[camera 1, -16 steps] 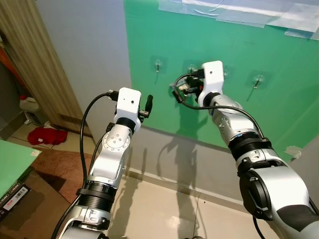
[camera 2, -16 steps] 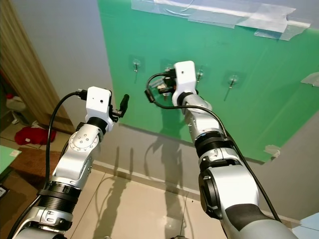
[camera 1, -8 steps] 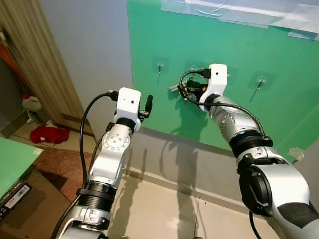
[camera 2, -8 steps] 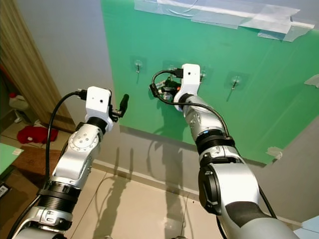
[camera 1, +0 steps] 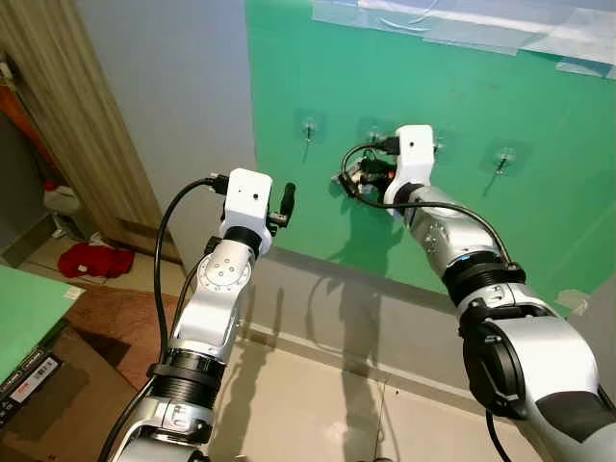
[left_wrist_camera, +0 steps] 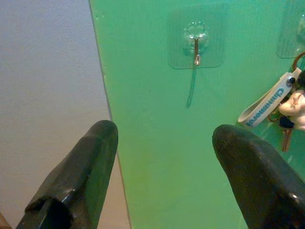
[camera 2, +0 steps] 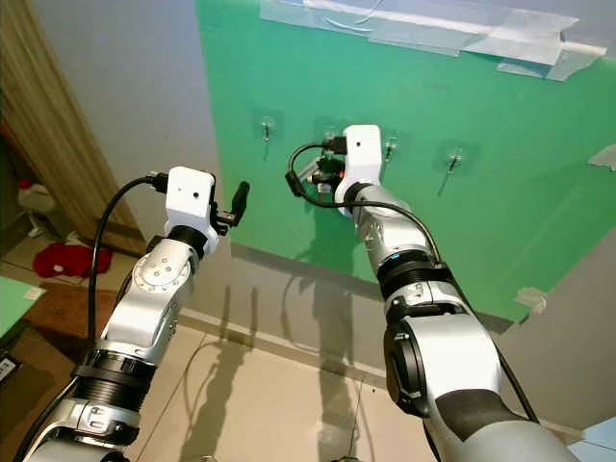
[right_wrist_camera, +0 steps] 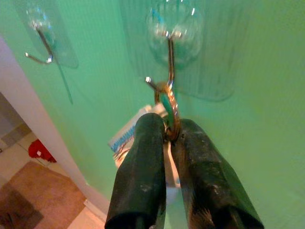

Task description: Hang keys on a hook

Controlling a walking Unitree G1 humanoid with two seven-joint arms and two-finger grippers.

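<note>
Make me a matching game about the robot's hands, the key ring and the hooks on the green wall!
Things:
1. right hand
2. left hand
3. key ring
4. left hook

States:
A. bare, nothing hanging on it
B. open, holding nothing
C. looped at the middle hook
D. pinched shut on the ring

Pairs: 1-D, 2-B, 3-C, 4-A

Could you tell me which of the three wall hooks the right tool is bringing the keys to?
The middle hook: the key ring, pinched in the right tool, sits at its tip. The left hook and the right hook hang bare.
</note>
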